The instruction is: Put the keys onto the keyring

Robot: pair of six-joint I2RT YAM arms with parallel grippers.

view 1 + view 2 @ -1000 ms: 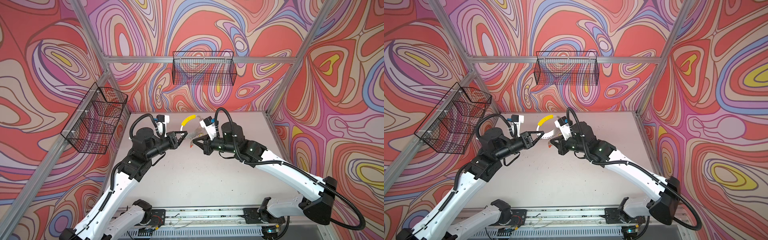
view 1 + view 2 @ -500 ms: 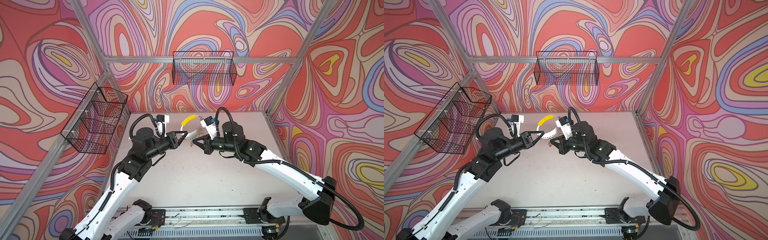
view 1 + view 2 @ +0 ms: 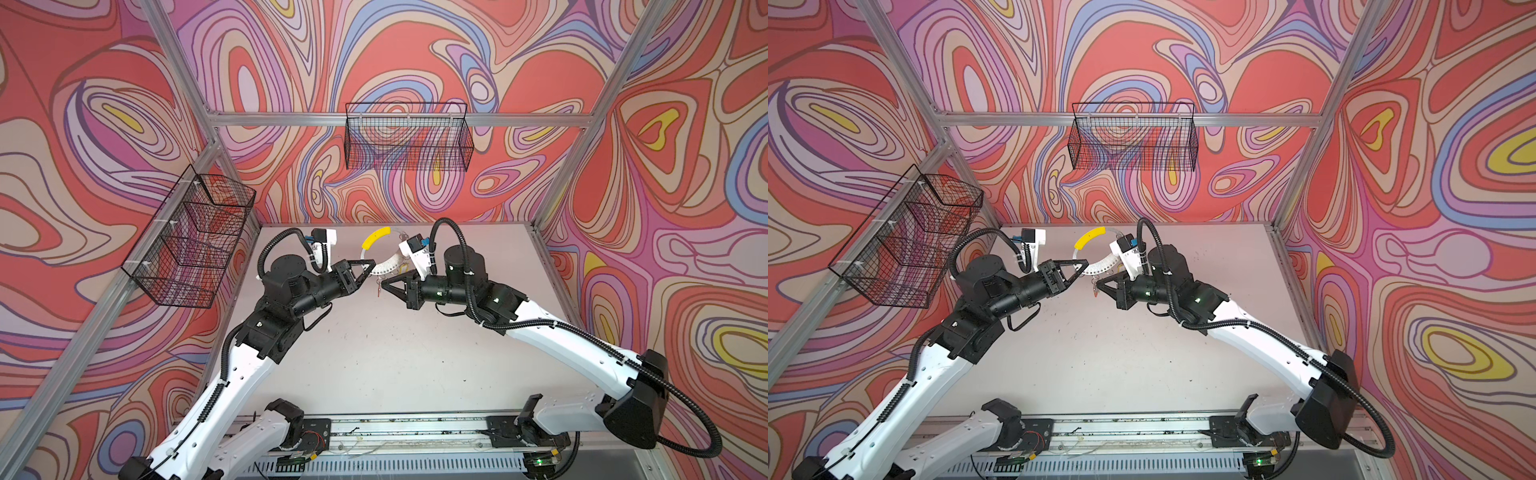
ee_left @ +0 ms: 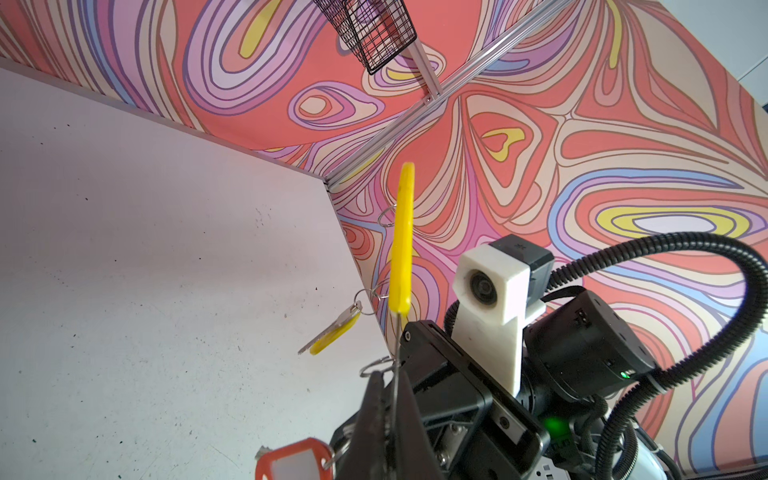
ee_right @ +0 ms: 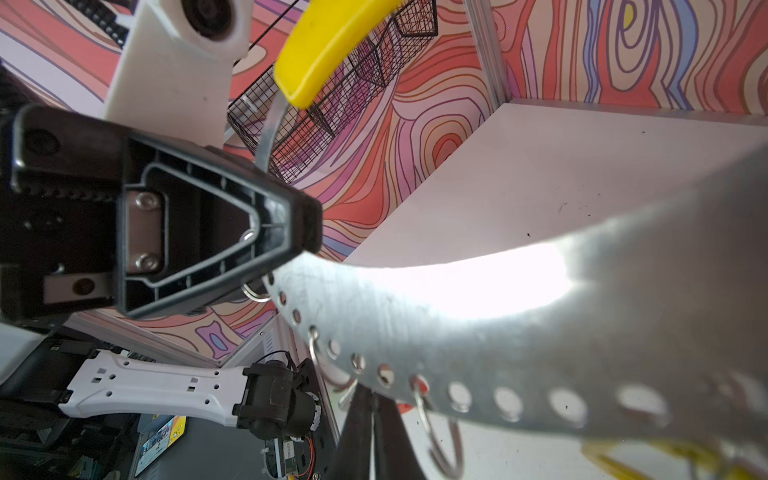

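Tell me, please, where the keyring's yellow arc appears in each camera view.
In a top view: the yellow arc sits just above picture centre, on the keyring's far side.
In a top view: same place, shifted leftward.
Left wrist: edge-on, a thin strip beyond the left gripper.
Right wrist: a broad close band before the wire basket.
Shared landmark: the left gripper, shut on the ring's rim.

Gripped keyring (image 3: 1100, 266) at far centre
The left gripper (image 3: 1084, 262) pinches its left rim; the right gripper (image 3: 1099, 285), closed, sits just nearer.
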